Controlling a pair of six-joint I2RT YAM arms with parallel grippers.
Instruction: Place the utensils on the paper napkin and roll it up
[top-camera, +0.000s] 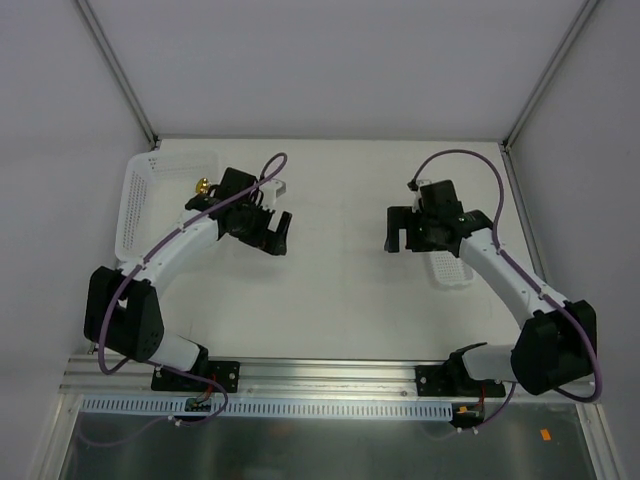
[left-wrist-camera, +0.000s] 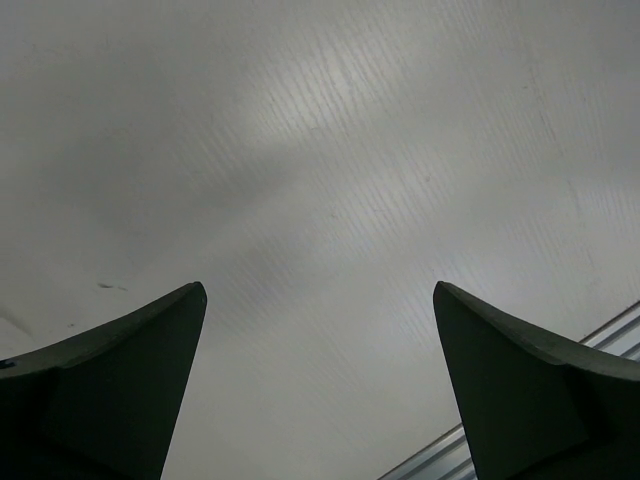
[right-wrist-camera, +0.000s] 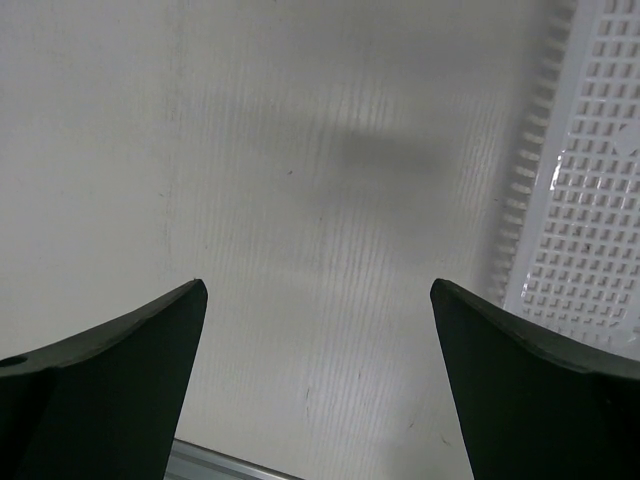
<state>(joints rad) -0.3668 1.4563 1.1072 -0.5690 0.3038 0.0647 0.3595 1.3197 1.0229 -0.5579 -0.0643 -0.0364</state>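
Note:
The gold bowl of the spoon (top-camera: 201, 185) shows in the white perforated basket (top-camera: 150, 200) at the back left, partly hidden by my left arm. The dark fork is hidden. I cannot make out the paper napkin on the white table in any view. My left gripper (top-camera: 278, 238) is open and empty, right of that basket above bare table; its wrist view (left-wrist-camera: 318, 290) shows only table between the fingers. My right gripper (top-camera: 393, 232) is open and empty over the table's middle right, also seen from its wrist (right-wrist-camera: 318, 288).
A second white perforated basket (top-camera: 450, 270) lies under my right arm and shows at the right edge of the right wrist view (right-wrist-camera: 590, 200). An aluminium rail (top-camera: 330, 375) runs along the near table edge. White walls enclose the back and sides.

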